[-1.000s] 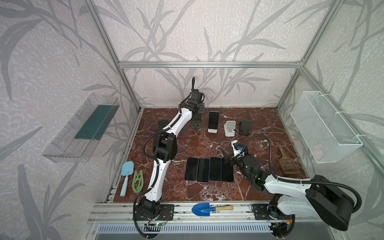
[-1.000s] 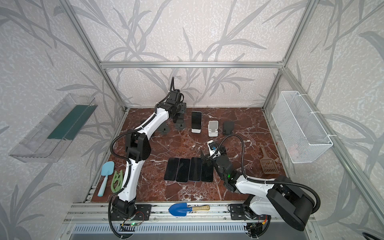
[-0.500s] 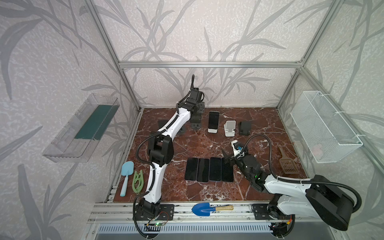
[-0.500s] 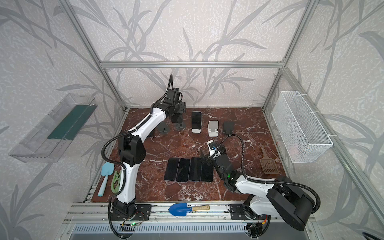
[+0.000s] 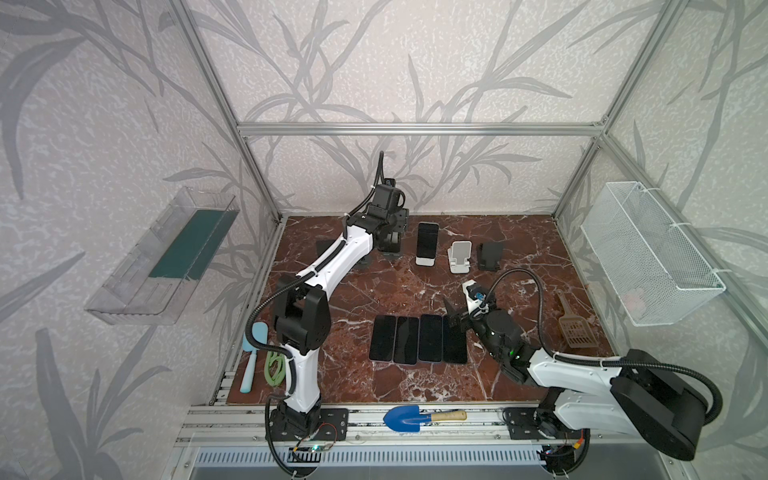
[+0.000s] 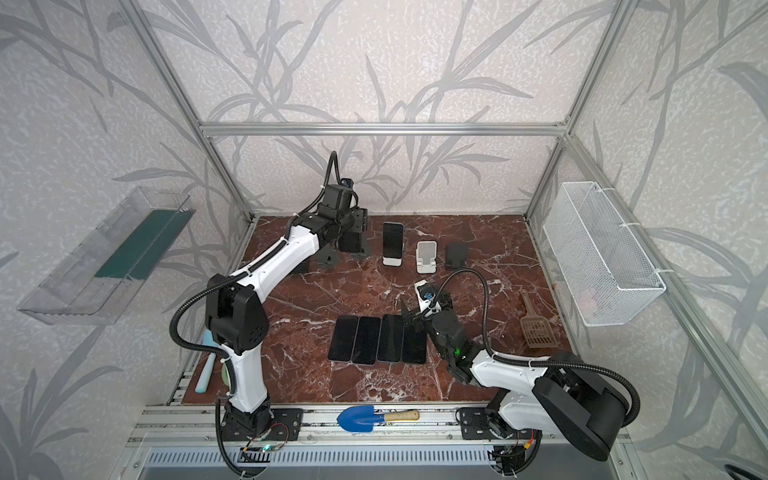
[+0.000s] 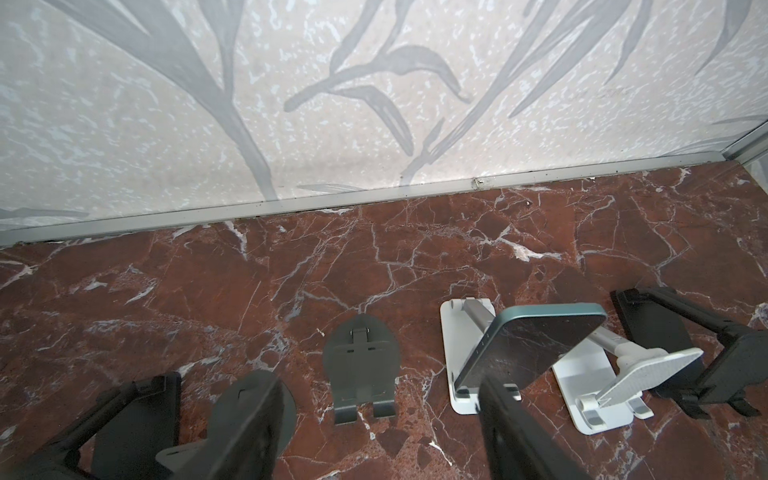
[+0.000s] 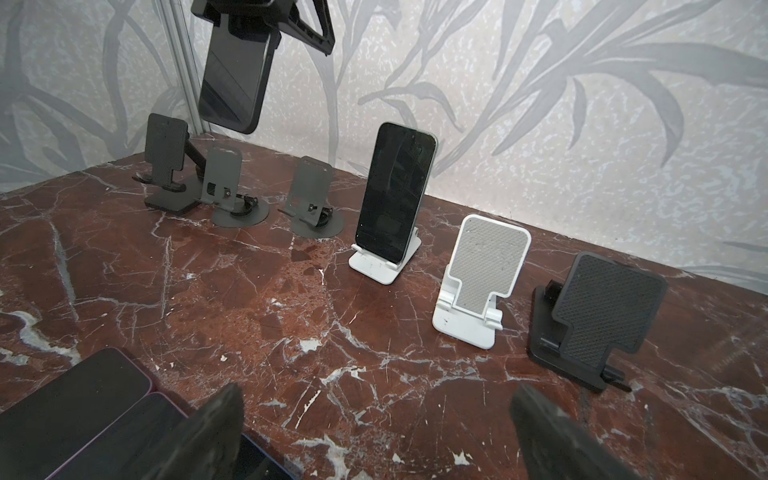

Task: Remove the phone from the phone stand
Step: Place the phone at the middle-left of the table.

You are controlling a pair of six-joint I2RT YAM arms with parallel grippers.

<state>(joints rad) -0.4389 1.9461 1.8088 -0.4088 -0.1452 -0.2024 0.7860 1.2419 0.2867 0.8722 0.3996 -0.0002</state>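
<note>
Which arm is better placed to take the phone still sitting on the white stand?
Right. The right gripper is open, empty and facing the propped phone; the left gripper is shut on a lifted phone.

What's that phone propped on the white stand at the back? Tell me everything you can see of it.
The phone is a slim slab with a dark, glossy, unlit screen, rounded corners and a greenish-grey edge. It stands in portrait, leaning back on a white stand, its bottom edge in the stand's front lip. Nothing else touches it.
</note>
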